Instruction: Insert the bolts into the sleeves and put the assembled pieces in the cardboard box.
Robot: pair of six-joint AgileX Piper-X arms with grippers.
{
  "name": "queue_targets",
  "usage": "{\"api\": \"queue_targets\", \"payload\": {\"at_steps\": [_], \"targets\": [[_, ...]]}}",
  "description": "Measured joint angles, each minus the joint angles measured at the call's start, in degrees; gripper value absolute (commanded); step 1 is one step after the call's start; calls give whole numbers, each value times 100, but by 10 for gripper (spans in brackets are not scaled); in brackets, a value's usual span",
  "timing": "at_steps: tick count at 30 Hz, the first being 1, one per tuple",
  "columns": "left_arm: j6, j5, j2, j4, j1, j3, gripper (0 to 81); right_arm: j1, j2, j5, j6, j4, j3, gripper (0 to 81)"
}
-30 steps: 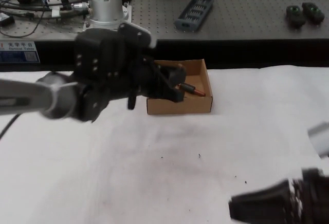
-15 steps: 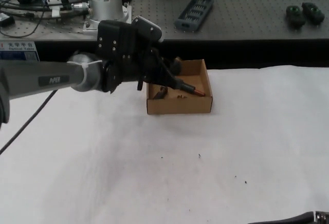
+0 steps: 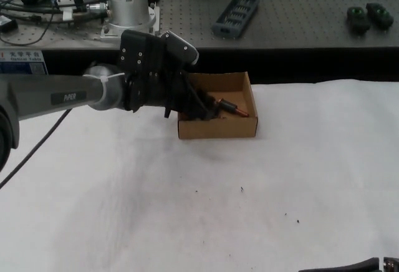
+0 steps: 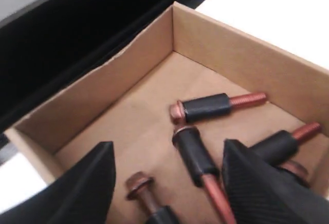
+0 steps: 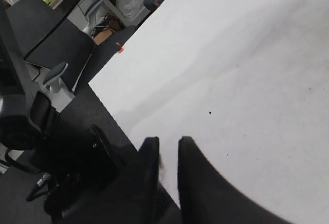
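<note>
Our left gripper (image 4: pixel 167 149) has dipped lower into the cardboard box (image 3: pixel 216 128), fingers wide apart w/ nothing held, assembled pieces (image 4: pixel 205 107) lying inside, so drop looks done.

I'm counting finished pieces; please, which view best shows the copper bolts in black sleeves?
The left wrist view looks into the brown cardboard box at several copper bolts in black sleeves. The high view catches one by the left hand; the right wrist view faces white cloth.
</note>
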Motion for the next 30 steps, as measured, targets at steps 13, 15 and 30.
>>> {"api": "queue_targets", "payload": {"at_steps": [13,15,30], "targets": [[-78,677,-1080,1544,101,0,330,-210,160,868,-526,-506,14,114],[-78,1002,-1675,1814,231,40,303,-300,267,890,-545,-641,14,114],[-1468,-158,-6325,-1525,107,5915,293,-1357,4021,879,-2500,-4179,-933,43]]}}
